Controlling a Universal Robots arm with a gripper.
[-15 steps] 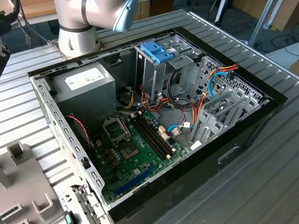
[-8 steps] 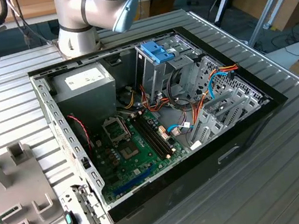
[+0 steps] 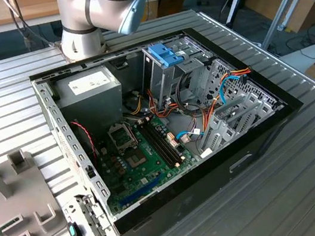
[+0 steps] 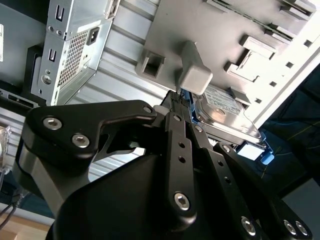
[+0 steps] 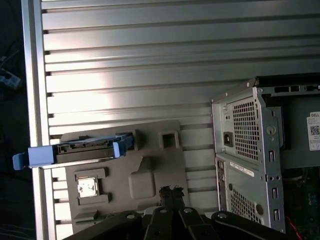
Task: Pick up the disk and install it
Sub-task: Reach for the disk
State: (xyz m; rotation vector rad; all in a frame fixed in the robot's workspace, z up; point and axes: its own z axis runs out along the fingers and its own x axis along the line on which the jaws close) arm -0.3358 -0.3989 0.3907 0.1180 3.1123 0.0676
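Note:
The disk point(image 5: 85, 150) is a grey-metal drive in a light-blue rail frame. It rests at one end of a grey plastic holder point(image 5: 145, 175) on the ribbed table, beside the computer case. The second wrist view shows its white-labelled face point(image 4: 225, 107) and a blue rail end point(image 4: 255, 150). My gripper point(image 5: 170, 192) hovers over the holder, a short way from the disk and not touching it. Its black fingers point(image 4: 172, 130) lie close together with nothing between them.
The open computer case point(image 3: 257, 137) lies on the table with its motherboard, cables and power-supply box point(image 3: 89, 87) exposed. A blue-tabbed drive cage point(image 3: 166, 62) stands at the case's far side. The grey holder point(image 3: 8, 203) is at the exterior view's left. The case's rear panel point(image 5: 245, 145) is near the gripper.

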